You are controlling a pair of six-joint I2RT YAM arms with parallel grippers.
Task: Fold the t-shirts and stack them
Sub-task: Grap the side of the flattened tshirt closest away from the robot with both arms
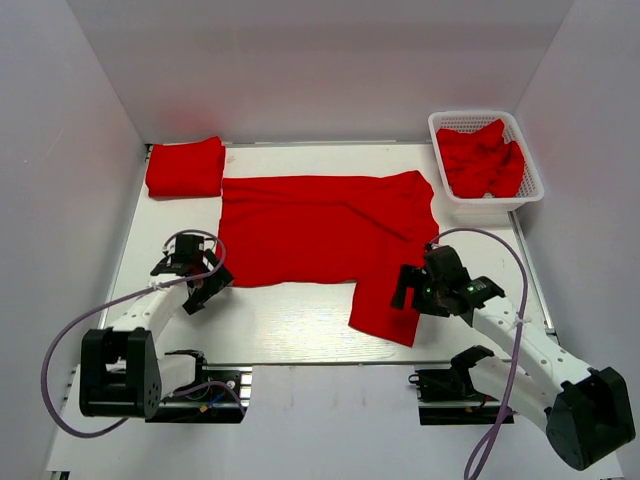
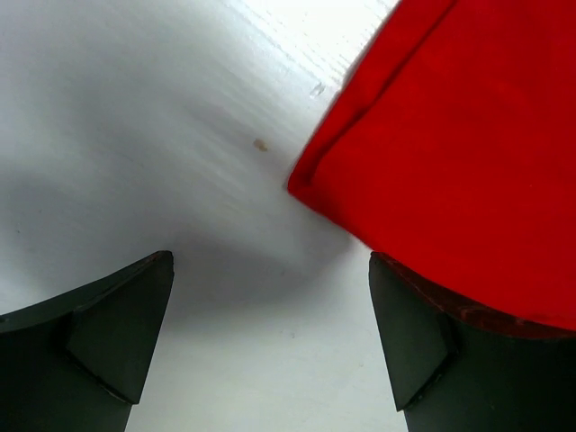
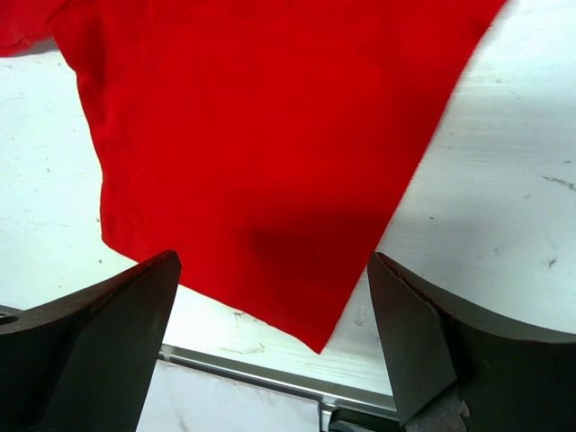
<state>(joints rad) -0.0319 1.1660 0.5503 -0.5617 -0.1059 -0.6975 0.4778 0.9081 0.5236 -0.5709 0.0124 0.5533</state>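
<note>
A red t-shirt [image 1: 320,235] lies spread flat on the white table, one sleeve [image 1: 390,300] reaching toward the near edge. A folded red t-shirt [image 1: 185,167] lies at the back left. More red shirts [image 1: 482,160] are crumpled in the basket. My left gripper [image 1: 203,281] is open and empty just left of the spread shirt's near-left corner [image 2: 301,180]. My right gripper [image 1: 412,288] is open and empty at the sleeve's right edge; the sleeve corner [image 3: 319,342] lies between its jaws in the right wrist view.
A white lattice basket [image 1: 527,150] stands at the back right. White walls enclose the table on three sides. The table's metal near edge [image 3: 261,373] runs just below the sleeve.
</note>
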